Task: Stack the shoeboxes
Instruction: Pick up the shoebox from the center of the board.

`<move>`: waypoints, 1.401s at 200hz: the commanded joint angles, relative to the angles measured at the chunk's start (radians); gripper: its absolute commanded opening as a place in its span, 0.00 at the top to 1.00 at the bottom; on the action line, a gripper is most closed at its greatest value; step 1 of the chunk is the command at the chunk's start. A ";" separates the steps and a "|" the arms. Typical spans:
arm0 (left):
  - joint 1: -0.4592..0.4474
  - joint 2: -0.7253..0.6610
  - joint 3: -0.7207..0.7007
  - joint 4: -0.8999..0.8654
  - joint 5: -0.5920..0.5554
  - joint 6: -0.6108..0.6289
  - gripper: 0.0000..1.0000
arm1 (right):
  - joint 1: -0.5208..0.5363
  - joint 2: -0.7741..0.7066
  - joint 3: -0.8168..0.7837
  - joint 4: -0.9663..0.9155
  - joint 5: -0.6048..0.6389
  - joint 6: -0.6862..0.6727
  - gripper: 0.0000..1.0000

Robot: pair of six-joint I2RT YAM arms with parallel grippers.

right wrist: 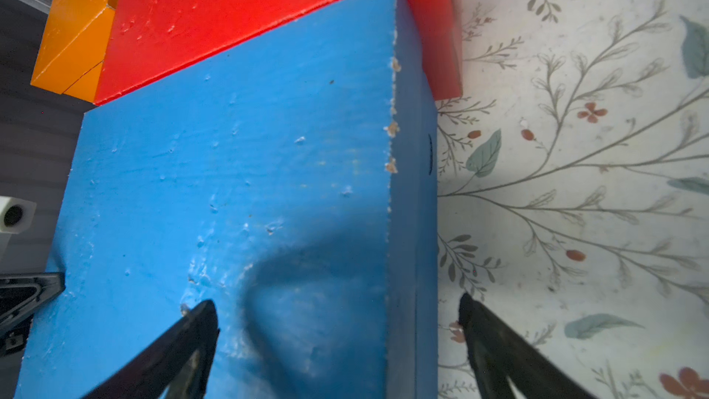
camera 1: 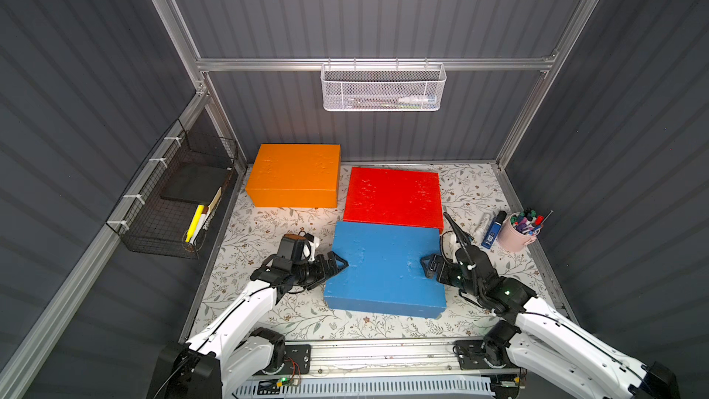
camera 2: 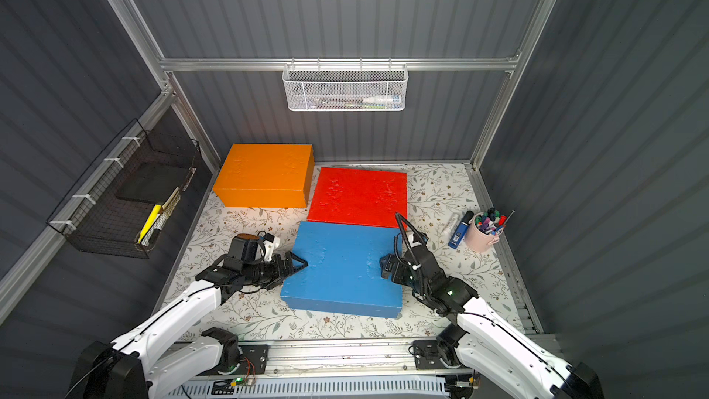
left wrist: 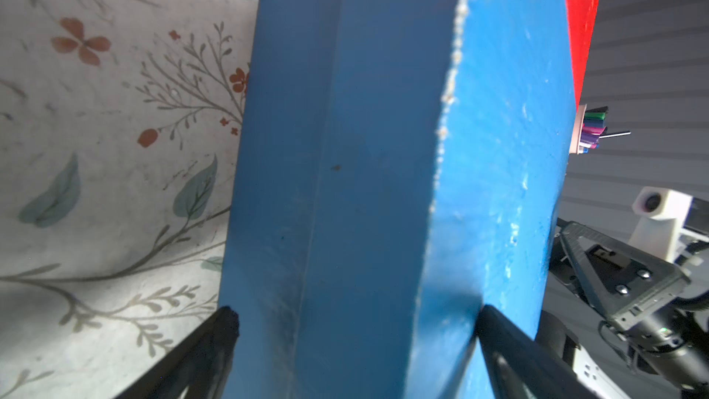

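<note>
My left hand (left wrist: 357, 310) is spread wide over one end of the blue shoebox (camera 1: 383, 262), fingertips at lid and bottom edge. My right hand (right wrist: 337, 300), equally wide, straddles the opposite end, one fingertip over the lid.

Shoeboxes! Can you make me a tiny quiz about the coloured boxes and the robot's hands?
1. Pick one: which shoebox has a gripper at each end? A orange, B red, C blue.
2. True or false: one shoebox already sits on top of another.
3. Fill in: the pink cup stands on the robot's ____ side.
Key: 1 C, the blue box, between the left gripper and the right gripper. 2 false: the orange box, the red box and the blue box sit side by side. 3 right.
</note>
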 commanded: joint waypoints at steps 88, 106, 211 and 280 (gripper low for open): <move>-0.032 0.070 0.009 0.007 0.063 -0.063 0.01 | 0.041 0.126 -0.012 0.165 -0.080 0.095 0.08; -0.056 0.080 0.021 0.005 0.063 -0.069 0.01 | 0.074 0.113 0.005 0.145 -0.052 0.097 0.07; -0.188 0.020 0.087 -0.098 0.002 -0.058 0.01 | 0.235 0.070 0.118 0.000 0.094 0.102 0.09; -0.196 -0.051 0.160 -0.191 0.007 -0.052 0.01 | 0.343 0.057 0.235 -0.090 0.187 0.087 0.09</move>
